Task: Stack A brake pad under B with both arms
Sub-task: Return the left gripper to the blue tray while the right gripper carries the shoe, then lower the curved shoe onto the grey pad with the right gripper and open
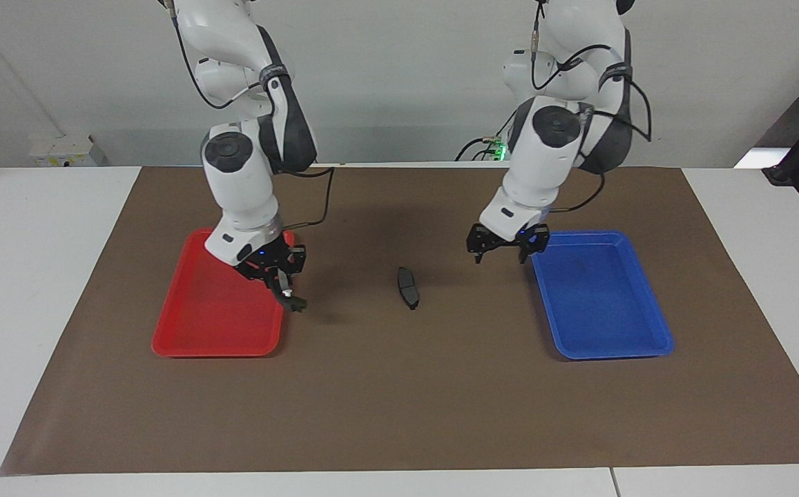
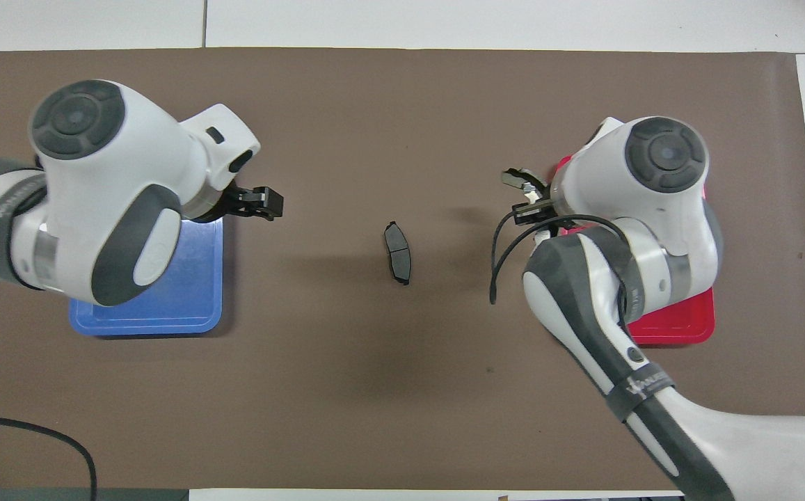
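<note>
The left gripper (image 1: 507, 254) hangs open over the blue tray's (image 1: 655, 345) edge. The right gripper (image 1: 282, 281), over the red tray's (image 1: 185, 342) edge, apparently clamps B (image 1: 293, 301). The A brake pad (image 1: 409, 287) lies between both grippers.

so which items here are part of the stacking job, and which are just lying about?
In the job:
- short dark grey brake pad, lying on the mat between the trays
- longer crescent brake pad, held in the right end effector
- left end effector, open, empty

Lying about:
- red tray
- blue tray
- brown mat
</note>
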You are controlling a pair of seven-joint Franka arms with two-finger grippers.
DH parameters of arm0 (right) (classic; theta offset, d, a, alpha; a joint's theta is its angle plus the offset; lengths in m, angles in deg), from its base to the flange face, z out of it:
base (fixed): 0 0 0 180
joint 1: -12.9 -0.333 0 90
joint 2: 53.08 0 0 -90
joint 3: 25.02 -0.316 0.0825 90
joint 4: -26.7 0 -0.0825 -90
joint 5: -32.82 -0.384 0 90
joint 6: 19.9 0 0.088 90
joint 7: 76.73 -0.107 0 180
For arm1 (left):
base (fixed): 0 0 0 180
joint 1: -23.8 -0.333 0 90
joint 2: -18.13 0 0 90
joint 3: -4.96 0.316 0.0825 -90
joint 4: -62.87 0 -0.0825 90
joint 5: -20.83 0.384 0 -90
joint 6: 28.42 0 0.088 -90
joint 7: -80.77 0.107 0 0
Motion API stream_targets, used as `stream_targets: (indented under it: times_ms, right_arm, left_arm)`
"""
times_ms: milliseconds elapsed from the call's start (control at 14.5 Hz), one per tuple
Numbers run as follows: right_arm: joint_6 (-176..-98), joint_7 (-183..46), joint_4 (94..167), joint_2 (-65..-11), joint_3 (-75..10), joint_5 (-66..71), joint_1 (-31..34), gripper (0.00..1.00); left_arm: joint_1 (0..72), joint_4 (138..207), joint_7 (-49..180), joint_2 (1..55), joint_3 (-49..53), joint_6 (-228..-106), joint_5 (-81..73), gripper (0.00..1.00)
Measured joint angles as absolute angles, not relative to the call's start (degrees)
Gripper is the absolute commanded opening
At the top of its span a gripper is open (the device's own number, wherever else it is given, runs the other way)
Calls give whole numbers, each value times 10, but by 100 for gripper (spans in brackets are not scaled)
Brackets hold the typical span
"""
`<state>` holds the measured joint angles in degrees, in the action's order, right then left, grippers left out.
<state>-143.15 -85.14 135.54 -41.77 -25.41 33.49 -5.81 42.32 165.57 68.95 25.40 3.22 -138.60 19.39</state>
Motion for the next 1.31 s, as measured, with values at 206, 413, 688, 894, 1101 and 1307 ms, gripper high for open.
stream_targets:
  times_ms: [206,413,688,894,1101,1307]
  right_arm:
    - [-1431,-917,1298,-355,-255,335,-138,0]
    - [-1432,-969,1229,-287,-255,335,-182,0]
    - [-1444,-1001,1190,-236,-255,335,-209,0]
    - [-1455,-1001,1189,-221,-255,337,-214,0]
    - [-1453,-1001,1189,-215,-252,346,-214,0]
    - [-1451,-1001,1191,-212,-252,354,-215,0]
  left_arm:
    - [353,1654,792,222,34,-1333,194,97]
    - [304,1635,855,186,36,-1261,194,97]
    - [278,1566,888,174,36,-1178,194,97]
    - [266,1547,895,174,36,-1146,194,98]
    - [260,1544,898,170,37,-1125,194,98]
    - [259,1544,898,165,38,-1119,194,98]
